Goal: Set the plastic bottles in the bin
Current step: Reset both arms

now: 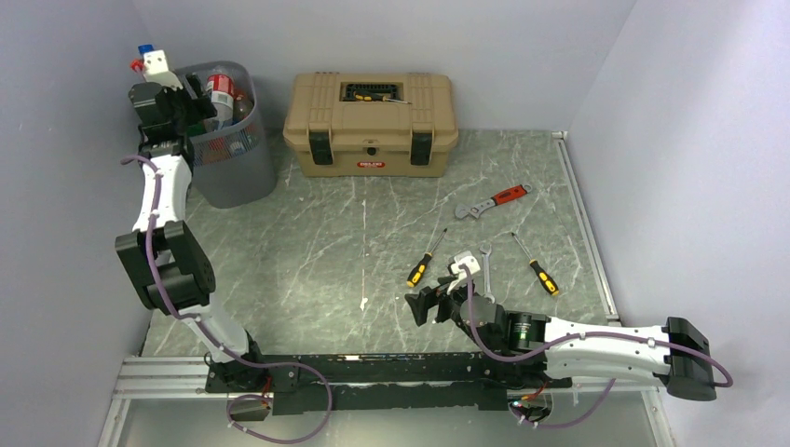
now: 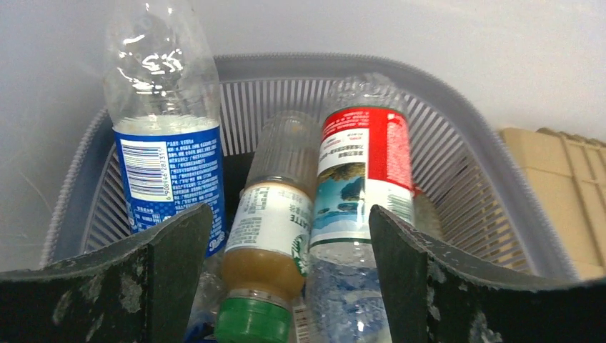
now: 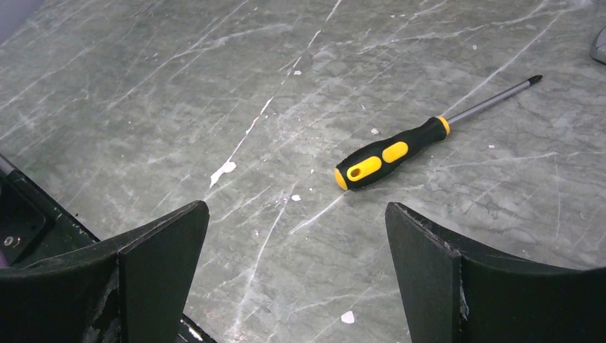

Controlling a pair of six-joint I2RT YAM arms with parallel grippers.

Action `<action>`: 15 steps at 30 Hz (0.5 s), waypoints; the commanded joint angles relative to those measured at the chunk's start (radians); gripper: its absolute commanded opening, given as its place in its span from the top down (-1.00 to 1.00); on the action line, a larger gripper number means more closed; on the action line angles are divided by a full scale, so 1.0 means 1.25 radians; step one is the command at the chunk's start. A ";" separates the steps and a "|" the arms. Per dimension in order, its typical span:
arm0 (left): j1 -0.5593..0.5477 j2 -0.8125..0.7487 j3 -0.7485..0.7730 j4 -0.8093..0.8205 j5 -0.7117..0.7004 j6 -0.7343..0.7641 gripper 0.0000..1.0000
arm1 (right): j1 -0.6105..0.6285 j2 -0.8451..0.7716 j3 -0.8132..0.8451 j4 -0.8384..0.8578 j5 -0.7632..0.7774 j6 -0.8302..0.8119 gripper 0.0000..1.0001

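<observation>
Left end effector (image 2: 286, 236) over the bin (image 1: 233, 177) at far left, jaws apart, gripping nothing, plastic bottles (image 2: 364, 164) standing inside it, right end effector (image 3: 296, 229) spread wide above the bench (image 1: 326, 233), screwdriver (image 3: 386, 156) just beyond.

We count four plastic bottles (image 1: 220, 93) showing in the one bin (image 1: 238, 177): a blue-labelled bottle (image 2: 171, 171), a green-capped bottle (image 2: 275, 229), a red-and-white-labelled bottle (image 2: 364, 164) and a red-capped bottle; any beneath them are too hidden to count. One tan toolbox (image 1: 371, 121) sits at the far edge of the counter (image 1: 326, 242). Towards the right edge lie two screwdrivers, a left screwdriver (image 1: 424, 264) and a right screwdriver (image 1: 538, 270), both black and yellow, and two wrenches, a red-handled wrench (image 1: 494, 199) and a silver wrench (image 1: 485, 256).
</observation>
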 commanded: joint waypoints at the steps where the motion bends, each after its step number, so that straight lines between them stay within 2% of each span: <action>1: -0.043 -0.123 0.006 0.066 -0.041 -0.036 -0.74 | 0.001 0.002 0.007 0.016 0.017 -0.005 -0.98; 4: -0.119 -0.193 0.025 0.010 -0.097 -0.014 -0.84 | 0.001 0.020 0.021 0.014 0.019 -0.009 -0.98; 6: -0.179 -0.232 0.037 -0.057 -0.121 -0.003 -0.98 | 0.001 0.035 0.033 0.012 0.020 -0.012 -0.98; 10: -0.304 -0.287 0.044 -0.235 -0.164 -0.009 -0.99 | 0.001 0.045 0.064 -0.002 0.029 -0.014 -0.99; 15: -0.425 -0.364 -0.038 -0.367 -0.213 -0.020 -0.99 | 0.001 0.034 0.121 -0.034 0.071 -0.032 -1.00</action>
